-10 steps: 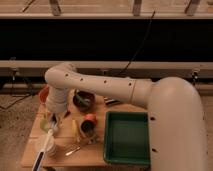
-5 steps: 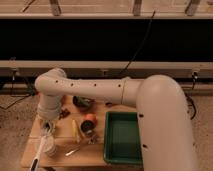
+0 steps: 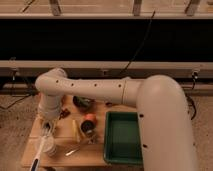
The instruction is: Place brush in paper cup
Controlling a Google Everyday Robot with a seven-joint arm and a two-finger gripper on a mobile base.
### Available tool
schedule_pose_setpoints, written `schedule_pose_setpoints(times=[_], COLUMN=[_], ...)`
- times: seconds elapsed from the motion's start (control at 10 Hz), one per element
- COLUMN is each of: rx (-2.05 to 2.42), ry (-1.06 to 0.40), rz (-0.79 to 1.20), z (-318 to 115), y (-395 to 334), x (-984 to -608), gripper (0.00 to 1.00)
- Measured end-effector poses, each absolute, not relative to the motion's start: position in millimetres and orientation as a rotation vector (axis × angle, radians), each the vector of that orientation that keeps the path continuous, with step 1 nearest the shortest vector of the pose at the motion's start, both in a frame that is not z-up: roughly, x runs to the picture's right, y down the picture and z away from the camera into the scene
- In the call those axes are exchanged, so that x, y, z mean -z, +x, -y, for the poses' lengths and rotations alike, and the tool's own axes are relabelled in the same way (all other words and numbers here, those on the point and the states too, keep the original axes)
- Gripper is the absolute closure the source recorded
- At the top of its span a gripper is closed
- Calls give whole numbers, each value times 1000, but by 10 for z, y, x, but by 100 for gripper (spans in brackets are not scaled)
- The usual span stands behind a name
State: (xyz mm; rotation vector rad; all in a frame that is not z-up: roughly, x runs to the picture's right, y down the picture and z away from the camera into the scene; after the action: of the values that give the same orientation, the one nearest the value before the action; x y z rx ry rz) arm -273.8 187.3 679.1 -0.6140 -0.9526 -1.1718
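Note:
My gripper (image 3: 46,126) hangs from the arm's elbow at the left end of the wooden table (image 3: 62,159). It is shut on the brush (image 3: 39,154), a long pale stick that slants down and left from the fingers, its wider pale end near the table's front edge. The paper cup (image 3: 50,147), squat and off-white, stands just below the gripper. The brush runs along the cup's left side; I cannot tell whether it touches the cup or is inside it.
A green tray (image 3: 123,150) fills the table's right half. An orange bowl (image 3: 89,119) and a dark bowl (image 3: 83,103) stand mid-table. A yellowish stick (image 3: 76,130) and a metal spoon (image 3: 76,149) lie right of the cup. My bulky arm spans the right side.
The arm's elbow swung left and the gripper sank a little over the paper cup, still holding the brush. The brush's lower end now reaches closer to the table's front edge.

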Motion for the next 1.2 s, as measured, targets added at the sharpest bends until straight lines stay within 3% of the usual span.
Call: schedule_pose_setpoints(times=[0.9, 1.0, 1.2], rx=[1224, 1224, 1214], ry=[-640, -645, -660], rz=[1046, 1047, 1039], z=[-2256, -2262, -2269], y=[-2994, -3000, -2971], x=[-6690, -6716, -6795], gripper=[98, 93, 73])
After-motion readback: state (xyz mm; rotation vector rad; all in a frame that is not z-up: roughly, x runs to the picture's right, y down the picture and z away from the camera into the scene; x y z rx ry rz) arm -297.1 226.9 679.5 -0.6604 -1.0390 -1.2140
